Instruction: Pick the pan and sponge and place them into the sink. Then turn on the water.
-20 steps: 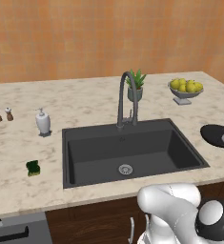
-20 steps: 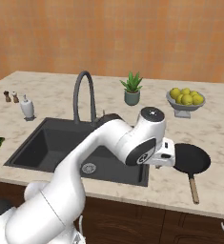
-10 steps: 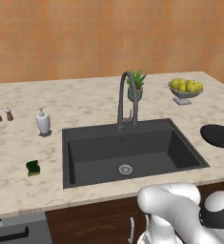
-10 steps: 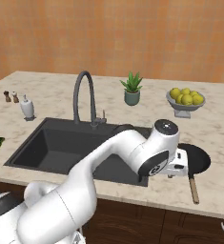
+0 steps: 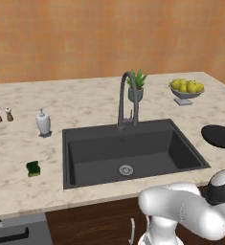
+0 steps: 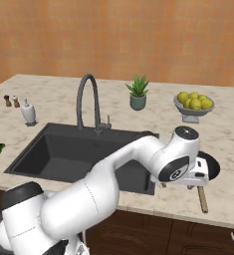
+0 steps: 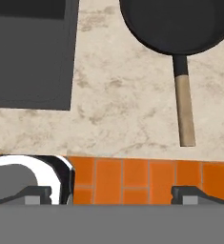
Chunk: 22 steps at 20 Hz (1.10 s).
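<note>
Sink [image 5: 85,158]: big dark grey box shape set into the counter [image 5: 85,103], with a round metal drain [image 5: 126,170]; nothing else in it.
Bowl [image 6: 192,115]: grey, full of yellow fruit [image 6: 194,100].
Pot [image 6: 137,102]: small, holds a spiky green plant.
Pan [image 7: 178,19]: round, black, with a straight wooden handle, lying on the counter right of the sink.
Sponge [image 5: 33,168]: green block, left of the sink.
Counter: pale speckled stone.
Claw [image 7: 112,194]: wide open, holding nothing, up above the counter edge near the pan.

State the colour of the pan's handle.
Light wood, with a short black neck joining the black pan; the handle shows best in the hand view.
</note>
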### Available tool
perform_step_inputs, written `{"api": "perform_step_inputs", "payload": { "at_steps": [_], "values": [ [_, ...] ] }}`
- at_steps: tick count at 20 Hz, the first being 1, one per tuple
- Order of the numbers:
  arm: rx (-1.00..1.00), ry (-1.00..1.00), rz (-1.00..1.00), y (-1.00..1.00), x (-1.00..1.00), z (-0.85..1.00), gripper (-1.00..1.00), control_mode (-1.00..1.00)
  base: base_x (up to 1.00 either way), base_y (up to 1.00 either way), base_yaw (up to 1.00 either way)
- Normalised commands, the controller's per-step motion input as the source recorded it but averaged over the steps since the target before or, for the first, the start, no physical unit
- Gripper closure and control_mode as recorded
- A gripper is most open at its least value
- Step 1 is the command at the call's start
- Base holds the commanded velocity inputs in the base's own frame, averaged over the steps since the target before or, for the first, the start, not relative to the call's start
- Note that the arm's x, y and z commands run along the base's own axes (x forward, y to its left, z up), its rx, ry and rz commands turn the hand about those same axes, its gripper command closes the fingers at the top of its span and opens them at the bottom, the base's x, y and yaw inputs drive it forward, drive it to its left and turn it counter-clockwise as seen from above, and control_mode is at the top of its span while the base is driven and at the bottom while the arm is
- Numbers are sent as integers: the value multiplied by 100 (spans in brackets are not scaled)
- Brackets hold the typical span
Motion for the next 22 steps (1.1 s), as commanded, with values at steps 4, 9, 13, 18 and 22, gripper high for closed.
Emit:
{"api": "perform_step_inputs", "payload": {
  "at_steps": [4,9,13,18,22],
  "values": [
    [-1,0,3,-28,21,-30,-100,-100,0,0,0],
    [0,2,5,-33,17,-35,-100,-100,0,0,0],
    [-1,8,4,-29,24,-27,-100,-100,0,0,0],
    [-1,8,4,-33,24,-27,-100,-100,0,0,0],
    [0,5,4,-33,28,-25,-100,-100,0,0,0]
  ]
}}
